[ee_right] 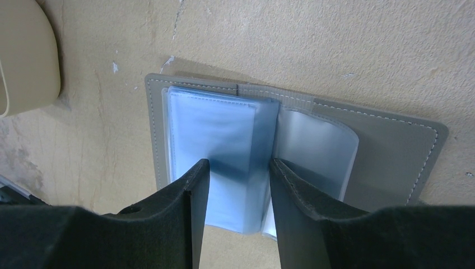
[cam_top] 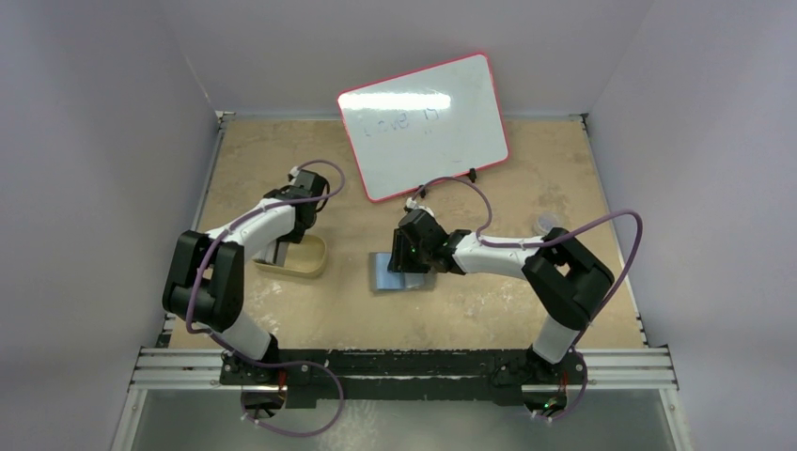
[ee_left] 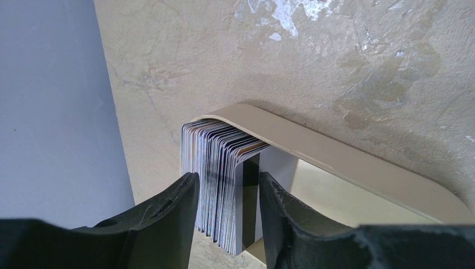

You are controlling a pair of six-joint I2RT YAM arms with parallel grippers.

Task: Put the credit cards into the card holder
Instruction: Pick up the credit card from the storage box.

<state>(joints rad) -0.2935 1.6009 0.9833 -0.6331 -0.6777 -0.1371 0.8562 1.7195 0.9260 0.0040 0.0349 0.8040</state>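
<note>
Presently we see the left gripper [ee_left: 228, 178] lowered into the gold tin [ee_left: 336, 157]. Its fingers [ee_left: 179, 207] are spread on either side of the credit cards [ee_left: 215, 162], which stand on edge in a tight stack at one end of the tin. A dark stripe shows on the nearest card beside one finger, and the jaws are released, not pinching. The right gripper [ee_right: 240, 163] hangs over the card holder [ee_right: 392, 140], which lies spread flat on the table [ee_right: 336, 45] near the tin, blue-grey sleeves up. Its fingers [ee_right: 187, 213] stand apart, clasping nothing; we cannot tell whether they touch the sleeves. A whiteboard [cam_top: 423, 127] sits at the table's far side.
</note>
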